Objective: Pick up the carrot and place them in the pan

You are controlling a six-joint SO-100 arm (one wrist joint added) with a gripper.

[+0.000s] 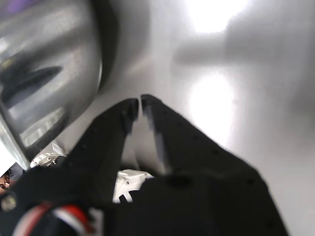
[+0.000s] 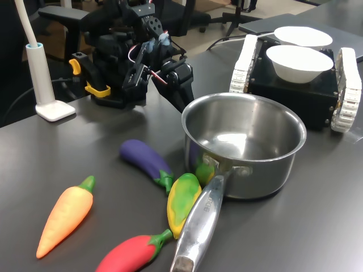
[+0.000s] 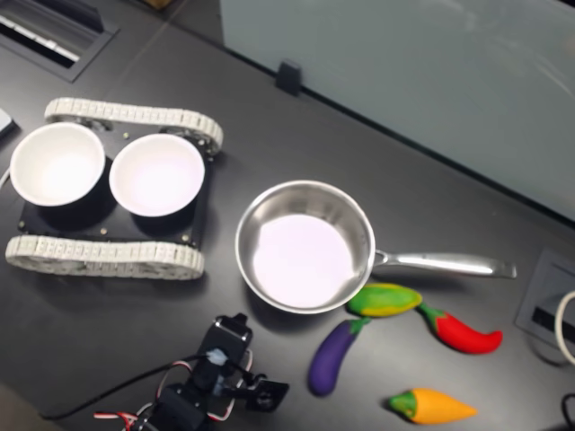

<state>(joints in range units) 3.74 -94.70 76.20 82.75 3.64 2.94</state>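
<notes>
Dark grey worktop [image 2: 317, 226] carries everything. Going left to right in the first exterior view: the carrot [image 2: 67, 215] lies at the near left, well apart from the arm; then a red chilli [image 2: 133, 252], a purple aubergine [image 2: 147, 160] and a yellow-green corn [image 2: 182, 198] beside the steel handle; then the pan [image 2: 244, 141], empty; then two white bowls [image 2: 299, 62] on a tracked base. The arm's jaws [image 1: 139, 103] sit almost closed, holding nothing, just beside the pan's wall.
</notes>
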